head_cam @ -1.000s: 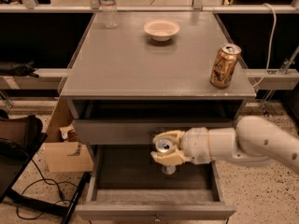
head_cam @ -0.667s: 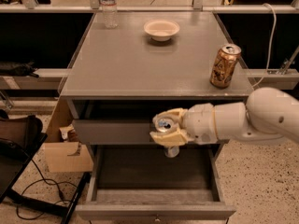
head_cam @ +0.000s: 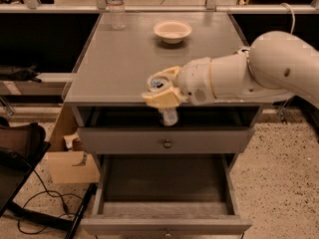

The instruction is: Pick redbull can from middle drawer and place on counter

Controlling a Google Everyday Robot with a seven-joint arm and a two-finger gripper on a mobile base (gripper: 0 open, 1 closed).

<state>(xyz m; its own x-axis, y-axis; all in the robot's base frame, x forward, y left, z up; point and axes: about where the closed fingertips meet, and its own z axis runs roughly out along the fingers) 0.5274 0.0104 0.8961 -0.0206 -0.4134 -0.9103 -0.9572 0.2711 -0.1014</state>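
Lab or test bay, with a robot working at a stand-alone rig.
A grey cabinet is standing alone on a speckled floor point(head_cam: 279, 183), its counter point(head_cam: 124, 59) carrying a bottle, a bowl and a gold can. Loose cables point(head_cam: 37, 195) are trailing past a cardboard box point(head_cam: 70, 166). Metal-framed benches point(head_cam: 159, 7) are running behind. The gripper point(head_cam: 160, 89) is hovering at the counter's front edge, above the pulled-out drawer point(head_cam: 99, 185), clasping a can point(head_cam: 169, 116).
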